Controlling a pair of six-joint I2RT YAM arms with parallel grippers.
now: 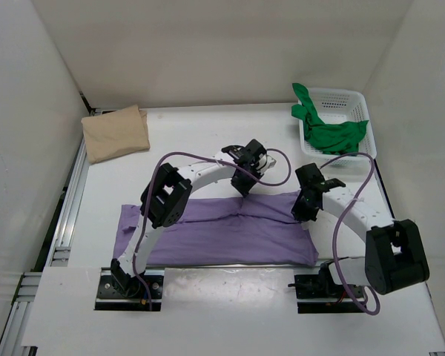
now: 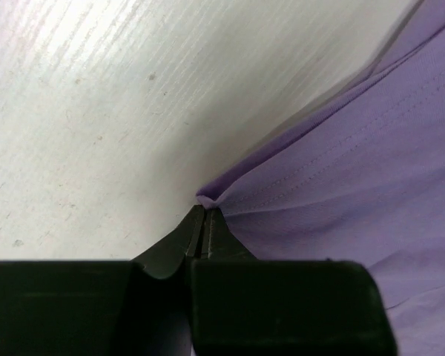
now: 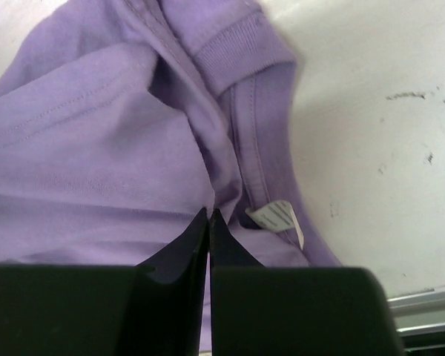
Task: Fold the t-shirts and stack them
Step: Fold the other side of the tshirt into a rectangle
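White walls (image 1: 208,52) box in a white surface (image 1: 208,141). From above, the tan shirt (image 1: 116,132) lies folded at ten o'clock. At two o'clock a white mesh basket (image 1: 354,99) holds the green shirt (image 1: 332,135), part of it draped over the basket's far-left rim. The purple shirt (image 1: 230,233) lies spread crosswise at six o'clock, just beyond the arm bases. The left claw (image 1: 245,185) comes down on its far edge near twelve o'clock of the cloth. The right claw (image 1: 304,211) comes down at the cloth's two o'clock corner. Only this view takes in the tan and green shirts, but both claws' tips are hidden here.

The left wrist view shows that grip. The left claw's fingers are pressed together, pinching a small peak of the purple hem. Purple cloth fills the picture from one to five o'clock, and bare scuffed surface fills it from seven to twelve.

In the right wrist view the fingers are likewise pressed together, pinching a ridge of purple cloth below the ribbed collar (image 3: 230,41) at twelve o'clock. A white label (image 3: 277,219) lies just beside the tips at three o'clock. A metal rail (image 3: 423,304) shows at five o'clock. The collar and label appear only here.
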